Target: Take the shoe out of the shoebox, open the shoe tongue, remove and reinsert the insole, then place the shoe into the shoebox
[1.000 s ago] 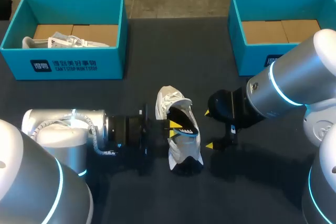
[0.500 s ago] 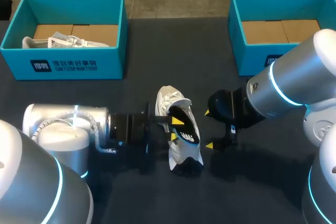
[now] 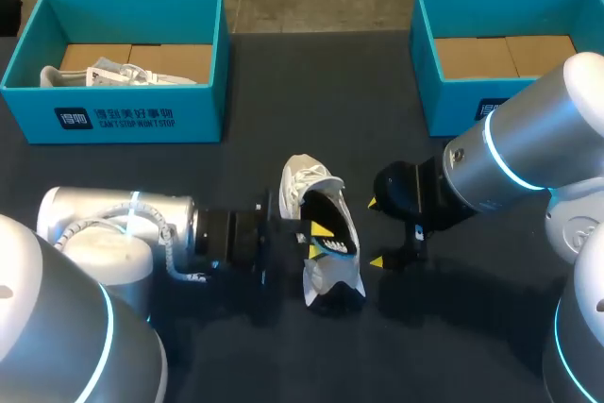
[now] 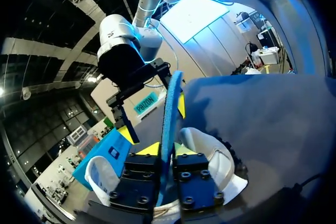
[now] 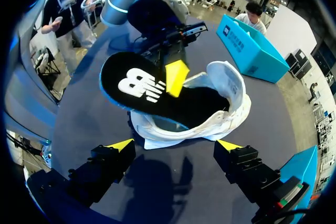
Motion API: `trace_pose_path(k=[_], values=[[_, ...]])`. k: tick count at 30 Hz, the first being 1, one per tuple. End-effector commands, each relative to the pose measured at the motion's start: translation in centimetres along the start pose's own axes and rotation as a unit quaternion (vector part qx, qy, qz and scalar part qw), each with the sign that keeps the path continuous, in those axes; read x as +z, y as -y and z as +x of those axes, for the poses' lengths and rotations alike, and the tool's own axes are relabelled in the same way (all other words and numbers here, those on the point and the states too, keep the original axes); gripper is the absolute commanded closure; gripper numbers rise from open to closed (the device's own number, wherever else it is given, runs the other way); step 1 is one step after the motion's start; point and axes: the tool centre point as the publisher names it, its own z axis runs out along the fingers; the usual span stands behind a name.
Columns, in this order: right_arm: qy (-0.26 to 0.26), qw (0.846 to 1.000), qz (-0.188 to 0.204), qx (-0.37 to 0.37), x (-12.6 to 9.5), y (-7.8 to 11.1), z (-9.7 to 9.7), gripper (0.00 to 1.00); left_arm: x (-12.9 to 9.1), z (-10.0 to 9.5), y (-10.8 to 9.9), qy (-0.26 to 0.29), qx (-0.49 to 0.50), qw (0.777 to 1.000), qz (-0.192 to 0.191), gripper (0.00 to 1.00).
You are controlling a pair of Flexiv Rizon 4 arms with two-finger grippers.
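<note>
Step in hand: judged to be the insole step; could not tell removal from reinsertion at this moment alone.
Shoe [image 3: 326, 276]: lay out of its box on the dark worktop [image 3: 245, 158], between the two arms, upright on its sole with the opening facing up.
Insole [image 5: 142, 87]: stuck partway out of the shoe's opening, one end inside, the other lifted clear and tilted.
Left fingers [image 3: 323, 229]: clamped on the insole, one against each face, near its raised end.
Right fingers [image 3: 377, 261]: stood wide apart, holding nothing, just beside the shoe and not touching it.
Next move: judged to call for a steady slide of the insole along the shoe's length, flat onto the sole bed if going in, straight past the collar if coming away; likely also a bracing hold on the shoe from the right fingers, with no other hold on it.
In the way: soft collar and tongue, apt to catch the insole's edge and fold it; light shoe, apt to drag along with any pull.
Right shoebox [image 3: 451, 106]: stood at the far right of the worktop, well apart from the shoe, brown card floor showing.
Left shoebox [image 3: 132, 120]: stood at the far left, well apart, with a second shoe [image 3: 104, 75] lying inside toward its left wall.
</note>
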Motion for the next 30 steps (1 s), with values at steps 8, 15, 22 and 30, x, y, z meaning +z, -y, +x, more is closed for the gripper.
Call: trace_pose_path(k=[8, 15, 22, 30], values=[[0.001, 1.000, 0.000, 0.000, 0.1, 0.0, 0.1, 0.00, 1.1, -0.2, -1.5, -0.003, 0.011, 1.000, -0.007, 1.00], [0.001, 1.000, 0.000, 0.000, 0.1, 0.0, 0.1, 0.00, 1.1, -0.5, -3.0, -0.004, 0.026, 0.999, -0.025, 1.00], [0.001, 1.000, 0.000, 0.000, 0.1, 0.0, 0.1, 0.00, 0.9, -0.9, -3.1, 0.007, 0.022, 0.999, -0.031, 0.87], [0.001, 1.000, 0.000, 0.000, 0.1, 0.0, 0.1, 0.00, 0.6, -1.4, -0.9, 0.016, 0.026, 0.999, -0.013, 0.63]])
